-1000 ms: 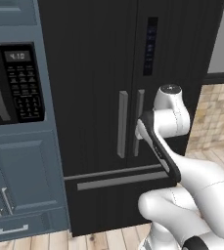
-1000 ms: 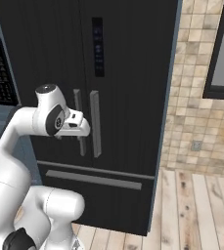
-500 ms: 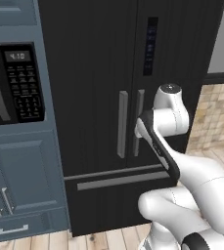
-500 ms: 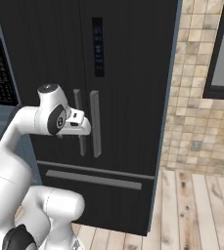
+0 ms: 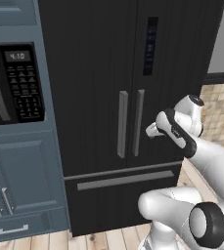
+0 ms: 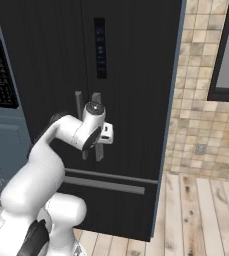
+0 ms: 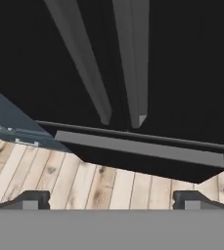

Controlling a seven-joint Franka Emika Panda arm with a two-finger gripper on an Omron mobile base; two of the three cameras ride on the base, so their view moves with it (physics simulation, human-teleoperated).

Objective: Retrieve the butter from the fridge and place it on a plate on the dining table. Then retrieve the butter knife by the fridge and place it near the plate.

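The black fridge stands with both doors shut, its two grey vertical handles side by side at mid height. In the left base view my gripper hovers just right of the right-hand handle, close to the door. In the right base view the gripper is beside the same handle. In the hand view the fingertips stand wide apart, open on nothing, with both handles ahead. The butter, plate, dining table and butter knife are out of view.
A blue cabinet with a built-in microwave adjoins the fridge on the left. The fridge's bottom drawer has a horizontal grey handle. A tiled wall and a dark window lie to the right, above the wooden floor.
My hand has shifted a little to the right, from in front of the right-hand handle to just beside it. The fridge stays shut and the gripper stays open.
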